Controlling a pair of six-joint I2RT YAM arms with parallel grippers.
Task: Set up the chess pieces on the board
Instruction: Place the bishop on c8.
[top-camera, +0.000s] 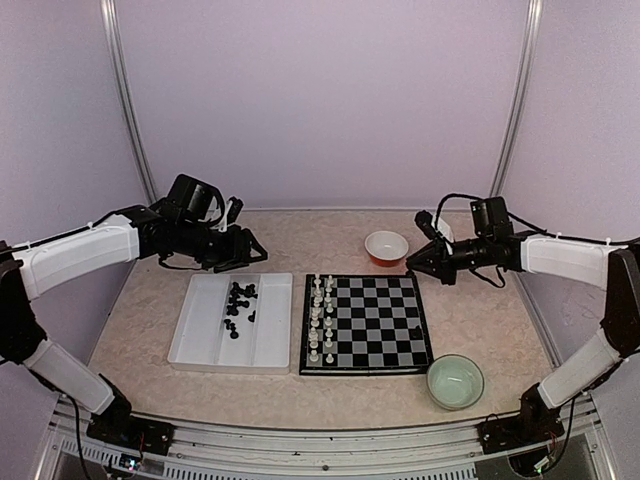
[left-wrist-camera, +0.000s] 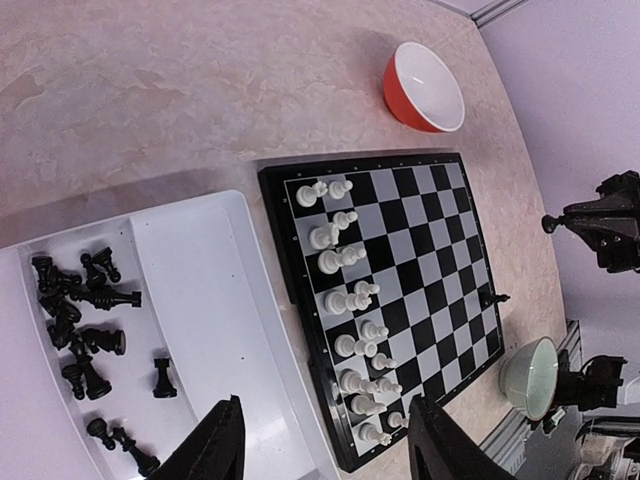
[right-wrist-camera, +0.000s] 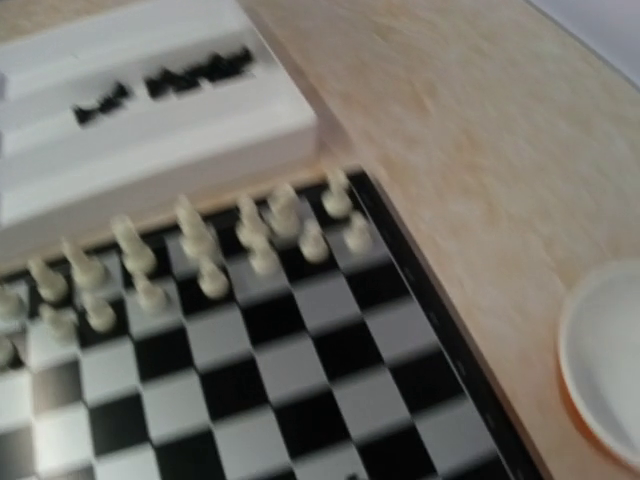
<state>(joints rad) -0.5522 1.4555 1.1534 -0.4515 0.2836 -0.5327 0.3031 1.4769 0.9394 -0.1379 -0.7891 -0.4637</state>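
Observation:
The board (top-camera: 372, 322) lies at the table's middle, with white pieces (top-camera: 320, 318) in its two left columns. One black piece (top-camera: 417, 330) stands near the board's right edge; it also shows in the left wrist view (left-wrist-camera: 490, 297). All but one of the other black chess pieces (top-camera: 240, 302) lie loose in a white tray (top-camera: 205, 340), also seen in the left wrist view (left-wrist-camera: 85, 320). My left gripper (top-camera: 248, 250) hovers over the tray's far edge, open and empty, fingers (left-wrist-camera: 215, 445) spread. My right gripper (top-camera: 413, 263) hangs above the board's far right corner, its jaws tapered together on a black piece. Its fingers are out of the blurred right wrist view.
A red bowl (top-camera: 386, 246) with a white inside stands behind the board, just left of my right gripper. A pale green bowl (top-camera: 455, 381) stands off the board's near right corner. White walls close in the back and sides.

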